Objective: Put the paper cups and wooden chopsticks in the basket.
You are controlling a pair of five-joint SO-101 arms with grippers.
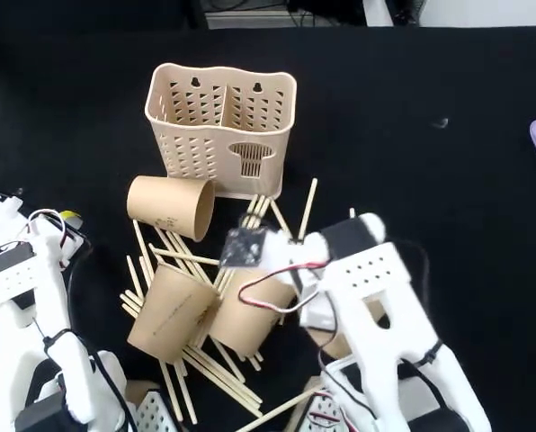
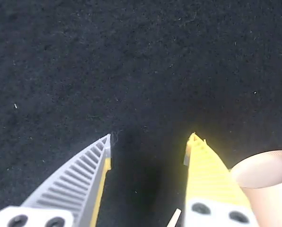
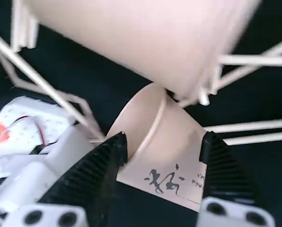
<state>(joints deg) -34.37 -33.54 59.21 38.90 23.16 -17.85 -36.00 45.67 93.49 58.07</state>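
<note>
Noting hand states first. Right hand (image 3: 163,142): the black fingers stand wide, one at each end of a paper cup (image 3: 164,156) that lies on its side. Each tip sits right at the cup. The wall shows no dent, so I judge this a straddle, not yet a squeeze. Approaching along the cup's length makes sense, since the wall is soft and round and a grip across the width would crush it.

A neighbouring cup (image 3: 131,38) looms just beside the targeted one, and chopsticks (image 3: 254,127) run under and around both. Risk: closing may pinch a stick or nudge the neighbour.

High view: the right arm (image 1: 376,288) reaches over the pile. The loose cup (image 1: 171,207) lies just in front of the basket (image 1: 205,148), and two more cups (image 1: 169,310) rest on scattered chopsticks (image 1: 183,256). The basket stands upright on the black counter (image 1: 430,180). I can see nothing in either compartment, so the task appears barely begun.

Left hand (image 2: 150,137): fingers apart, nothing between them, only bare counter below. It sits off to the side, well apart from the pile's centre, likely kept clear of the right arm's path. One cup's rim (image 2: 264,175) shows just beside its yellow finger (image 2: 205,165).
</note>
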